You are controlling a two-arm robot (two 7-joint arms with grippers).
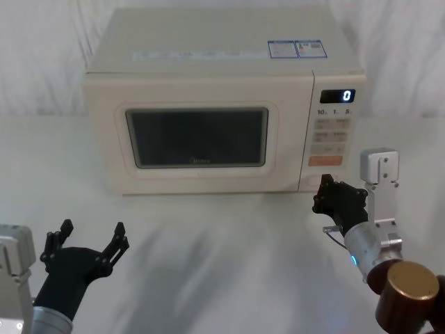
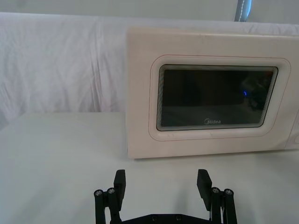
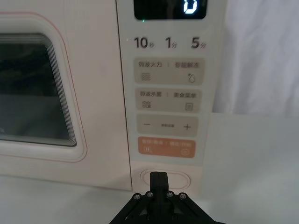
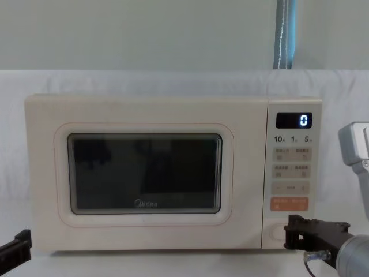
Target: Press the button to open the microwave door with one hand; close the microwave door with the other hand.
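Right pincer (image 3: 159,176) pinched narrow, tips at the button (image 3: 164,179), long axis horizontal; microwave door (image 4: 144,176) closed

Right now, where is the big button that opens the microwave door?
The button sits at the bottom of the microwave's control panel, on the robot's right, just under the orange button. The right claw is shut, right at it.

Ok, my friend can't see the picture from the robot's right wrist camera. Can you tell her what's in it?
The right hand, its fingers shut together, points at the wide cream button at the bottom of the microwave's control panel, right up against it. Above the button sit an orange key, pale keys and a display showing 0; the closed door's window is beside the panel.
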